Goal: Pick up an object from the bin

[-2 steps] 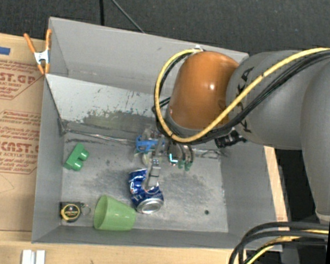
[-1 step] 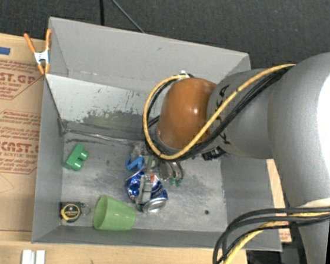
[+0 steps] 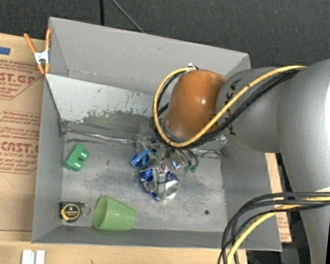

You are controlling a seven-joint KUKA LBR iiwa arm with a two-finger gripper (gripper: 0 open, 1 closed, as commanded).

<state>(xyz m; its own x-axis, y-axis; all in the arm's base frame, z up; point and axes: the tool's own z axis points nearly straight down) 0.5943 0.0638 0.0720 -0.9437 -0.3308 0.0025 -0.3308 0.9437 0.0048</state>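
The crushed blue and silver can (image 3: 160, 184) (it may also be a crumpled foil wrapper, I cannot tell which) lies on the floor of the bin (image 3: 98, 97), a little toward 3 o'clock from the middle. It is flattened and much wrinkled, with shiny silver folds at its 5 o'clock end and blue print toward 11 o'clock. From the green cup (image 3: 114, 214) it lies toward 1 o'clock, apart from it.

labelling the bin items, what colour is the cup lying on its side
The cup is light green, best seen in the camera view.
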